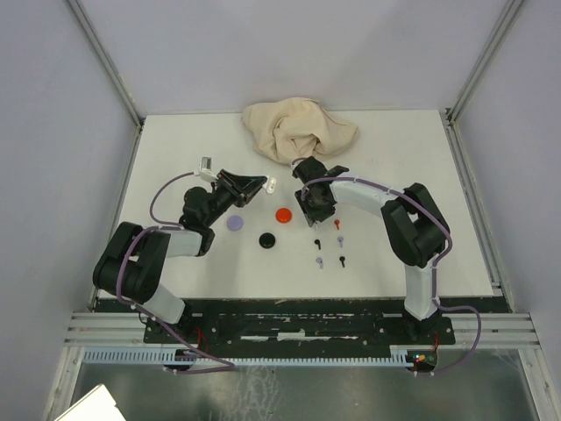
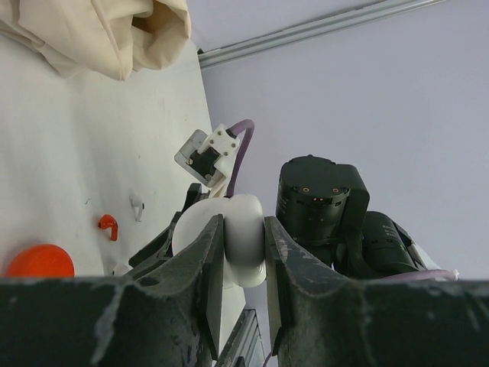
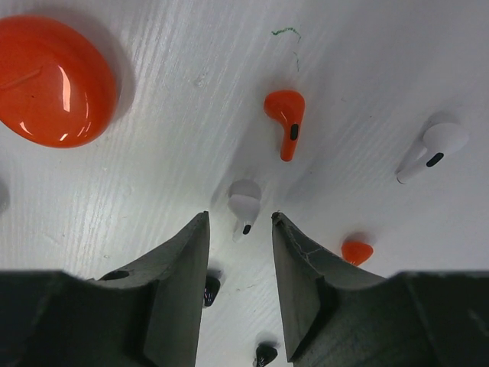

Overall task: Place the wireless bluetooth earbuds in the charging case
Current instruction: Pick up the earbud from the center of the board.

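Two right gripper (image 3: 239,222) fingers stand partly open and empty, a white earbud (image 3: 245,205) on the table (image 3: 344,61) right at the gap's mouth. Drop straight, pinch the bulb, and avoid the red earbud (image 3: 286,115) at one o'clock. Your left gripper (image 2: 243,229) is clamped on the white case (image 2: 244,256), raised at nine o'clock.

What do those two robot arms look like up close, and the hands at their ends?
The left arm and right arm are chunky black joints linked by pale white segments, with a thin purple cable looping along each. The left hand and right hand each end in two flat, dark, scuffed fingers tapering toward the tip.
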`<action>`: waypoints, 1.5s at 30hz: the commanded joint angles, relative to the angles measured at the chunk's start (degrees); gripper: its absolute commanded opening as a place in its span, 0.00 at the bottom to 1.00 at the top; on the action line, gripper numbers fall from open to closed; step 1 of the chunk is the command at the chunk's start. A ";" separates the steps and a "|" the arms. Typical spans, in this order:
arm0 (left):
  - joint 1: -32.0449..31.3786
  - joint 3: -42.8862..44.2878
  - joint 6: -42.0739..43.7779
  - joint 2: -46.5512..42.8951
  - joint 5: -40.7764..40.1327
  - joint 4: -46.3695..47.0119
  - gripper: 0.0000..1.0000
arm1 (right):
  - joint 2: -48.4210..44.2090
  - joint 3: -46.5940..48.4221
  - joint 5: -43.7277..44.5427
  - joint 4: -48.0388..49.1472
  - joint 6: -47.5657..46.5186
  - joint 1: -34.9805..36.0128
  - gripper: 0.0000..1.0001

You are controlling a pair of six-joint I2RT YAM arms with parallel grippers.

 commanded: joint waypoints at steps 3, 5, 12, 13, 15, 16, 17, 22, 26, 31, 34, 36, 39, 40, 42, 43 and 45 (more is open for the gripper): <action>0.64 -0.79 -3.56 -0.61 1.15 4.61 0.03 | 1.13 2.78 0.22 0.07 0.93 0.47 0.45; 0.80 -0.86 -3.59 -0.72 1.18 4.66 0.03 | 1.39 2.88 0.30 0.12 0.97 0.44 0.44; 1.08 -1.05 -3.67 -0.77 1.43 4.73 0.03 | 2.38 3.35 0.31 -0.14 1.01 0.49 0.41; 1.08 -1.03 -3.68 -0.77 1.43 4.83 0.03 | 2.46 3.32 0.31 -0.07 1.01 0.46 0.41; 1.08 -1.05 -3.70 -0.72 1.47 4.88 0.03 | 2.59 3.37 0.40 -0.18 1.01 0.45 0.40; 1.15 -1.09 -3.69 -0.68 1.49 4.90 0.03 | 2.64 3.39 0.40 -0.20 0.98 0.46 0.40; 1.17 -1.09 -3.74 -0.68 1.51 4.95 0.03 | 2.76 3.40 0.44 -0.19 0.94 0.47 0.40; 1.22 -1.10 -3.84 -0.69 1.51 5.05 0.03 | 3.03 3.48 0.39 -0.24 0.93 0.44 0.37; 1.19 -1.23 -3.92 -0.77 1.52 5.07 0.03 | 3.38 3.56 0.33 -0.30 0.84 0.48 0.36; 1.31 -1.19 -3.93 -0.79 1.60 4.98 0.03 | 3.67 3.73 0.31 -0.32 0.75 0.45 0.31; 1.35 -1.18 -3.92 -0.77 1.63 5.01 0.03 | 3.82 3.89 0.51 -0.39 0.60 0.49 0.22; 1.33 -1.13 -4.01 -0.88 1.65 4.91 0.03 | 3.69 4.10 0.94 -0.39 0.22 0.51 0.13; 1.35 -0.86 -4.02 -0.97 1.82 4.49 0.03 | 1.67 3.87 1.08 1.19 -1.06 0.45 0.03; 1.32 -0.64 -4.03 -0.99 1.91 4.32 0.03 | -0.16 3.47 1.30 2.42 -1.48 0.50 0.02; 1.33 -0.28 -4.02 -1.05 2.08 3.78 0.03 | -3.28 2.04 1.32 5.83 -2.27 0.51 0.02; 1.30 -0.03 -4.03 -1.11 2.10 3.45 0.03 | -5.42 1.30 1.05 7.86 -2.70 0.51 0.02; 1.35 0.51 -4.11 -1.04 2.39 2.56 0.03 | -10.55 -0.86 -0.32 12.52 -3.52 0.49 0.02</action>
